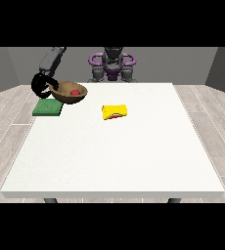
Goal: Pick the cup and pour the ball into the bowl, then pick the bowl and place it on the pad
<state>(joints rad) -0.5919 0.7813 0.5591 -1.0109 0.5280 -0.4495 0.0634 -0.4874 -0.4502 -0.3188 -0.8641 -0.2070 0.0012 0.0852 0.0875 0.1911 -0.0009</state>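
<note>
A: Start at the view's left. What's there?

B: A green pad point(47, 108) lies flat near the desk's point(114, 161) far left corner. Just above it, the hand at the view's left point(40, 85) has its dark fingers curled round the left rim of a brown bowl point(69, 93).

A: Is the bowl sitting on the pad?

B: Not squarely. It hangs over the pad's right edge, tilted a little, with its mouth facing up and slightly towards the camera. Whether its base touches the pad or the desk I cannot tell.

A: And the ball?

B: A red ball point(75, 92) rests inside the bowl, right of its middle.

A: Moving right?

B: The yellow cup point(115, 111) lies on its side near the middle of the desk, well apart from the bowl. Its long axis runs roughly left to right across the view, the right end a touch farther back. There's some red along its lower front edge; which end is the mouth I cannot make out.

A: The other hand?

B: It shows nowhere. Only the robot's torso point(112, 66) stands behind the far edge.
</note>
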